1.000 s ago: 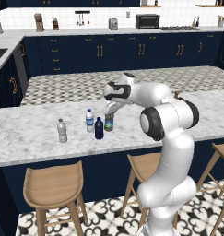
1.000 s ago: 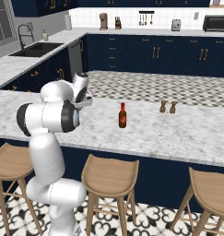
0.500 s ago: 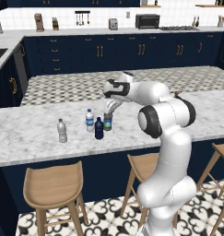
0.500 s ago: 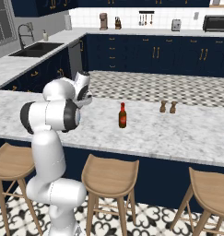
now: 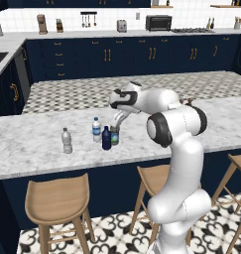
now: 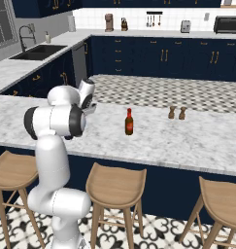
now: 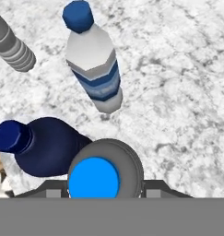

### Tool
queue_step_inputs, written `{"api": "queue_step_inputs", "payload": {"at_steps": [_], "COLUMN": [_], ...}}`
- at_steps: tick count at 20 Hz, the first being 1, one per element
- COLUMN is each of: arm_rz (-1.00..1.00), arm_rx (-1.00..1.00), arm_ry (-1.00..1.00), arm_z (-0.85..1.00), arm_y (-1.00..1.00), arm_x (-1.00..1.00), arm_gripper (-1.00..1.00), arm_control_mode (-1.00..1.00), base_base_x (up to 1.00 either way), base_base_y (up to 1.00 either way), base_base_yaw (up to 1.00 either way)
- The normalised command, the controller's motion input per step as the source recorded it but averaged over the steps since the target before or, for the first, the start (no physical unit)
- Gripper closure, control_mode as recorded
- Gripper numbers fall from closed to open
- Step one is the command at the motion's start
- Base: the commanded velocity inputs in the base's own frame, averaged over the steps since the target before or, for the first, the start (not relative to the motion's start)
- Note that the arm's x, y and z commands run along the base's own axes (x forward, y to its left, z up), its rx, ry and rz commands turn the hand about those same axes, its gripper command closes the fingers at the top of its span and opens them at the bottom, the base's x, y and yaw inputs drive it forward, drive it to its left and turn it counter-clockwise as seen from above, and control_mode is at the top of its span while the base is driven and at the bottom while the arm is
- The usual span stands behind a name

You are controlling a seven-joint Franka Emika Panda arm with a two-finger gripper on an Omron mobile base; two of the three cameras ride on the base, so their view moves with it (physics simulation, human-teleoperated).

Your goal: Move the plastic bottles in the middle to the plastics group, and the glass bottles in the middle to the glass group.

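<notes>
Marble counter (image 5: 32,144) carries, left to right, the greyish water bottle (image 5: 67,140), the labelled water bottle (image 5: 96,129), the navy bottle (image 5: 106,138), then my gripper (image 5: 115,128) clamped on the blue-capped bottle (image 5: 115,136), my fingertips hidden behind it.

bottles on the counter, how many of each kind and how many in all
Clear water bottles: 2, an unlabelled grey one and a blue-labelled one
Small dark bottles: 1, a navy one
Blue-capped bottle at the fingers: 1
Amber bottle with red label: 1
Dark bottle at the right edge: 1
Total: 6
</notes>
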Motion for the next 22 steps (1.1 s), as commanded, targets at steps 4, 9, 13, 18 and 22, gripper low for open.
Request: {"api": "queue_step_inputs", "payload": {"at_steps": [4, 9, 13, 18, 22], "arm_rz": [0.03, 0.02, 0.01, 0.0, 0.0], "arm_rx": [0.0, -0.01, -0.09, -0.1, -0.08], "arm_ry": [0.0, 0.0, 0.0, 0.0, 0.0], "arm_z": [-0.06, 0.0, 0.0, 0.0, 0.0], "arm_y": [0.0, 0.0, 0.0, 0.0, 0.0], "arm_x": [0.0, 0.05, 0.2, 0.11, 0.05], "arm_gripper": [1.0, 1.0, 1.0, 1.0, 1.0], "arm_control_mode": [-1.0, -1.0, -1.0, -1.0, -1.0], "base_base_x": [0.0, 0.0, 0.0, 0.0, 0.0], "base_base_y": [0.0, 0.0, 0.0, 0.0, 0.0], "base_base_yaw": [0.0, 0.0, 0.0, 0.0, 0.0]}}
